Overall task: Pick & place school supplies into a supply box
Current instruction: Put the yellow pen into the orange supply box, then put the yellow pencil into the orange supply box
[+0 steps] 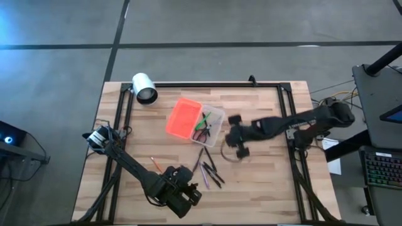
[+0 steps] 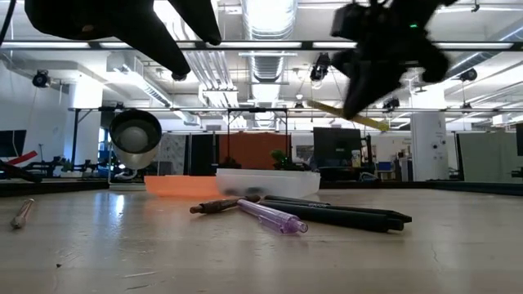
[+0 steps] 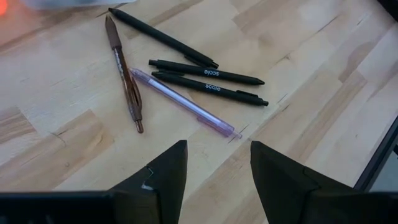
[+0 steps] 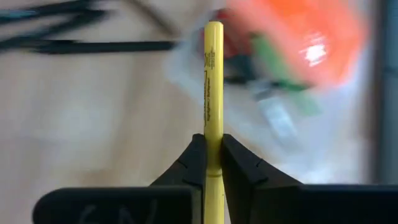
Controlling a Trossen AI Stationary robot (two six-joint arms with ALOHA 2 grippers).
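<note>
My right gripper point(image 1: 231, 139) hovers above the table just right of the supply box, shut on a slim yellow pencil point(image 4: 213, 74). The box's clear tray point(image 1: 215, 117) rests flat on the table, and its orange lid point(image 1: 184, 118) lies open to the left. The red-handled scissors point(image 1: 201, 133) and a green highlighter point(image 1: 205, 118) lie in the tray. Several dark pens and a purple one point(image 3: 186, 102) lie on the table. My left gripper point(image 3: 214, 162) hangs open above the table just near of them. An orange pencil point(image 1: 156, 163) lies to the left. My right gripper pinches the yellow pencil near its middle between the two fingers. The pencil lies across the fingertips and sticks out on both sides. It is lifted clear of the table and slants upward point(image 2: 347, 114) toward the box.
A white cylinder point(image 1: 144, 88) lies on its side at the table's far left. A dark frame rail point(image 1: 207, 83) runs along the table's edges. Bare wood lies between the pens and the near edge and to the right of the right gripper.
</note>
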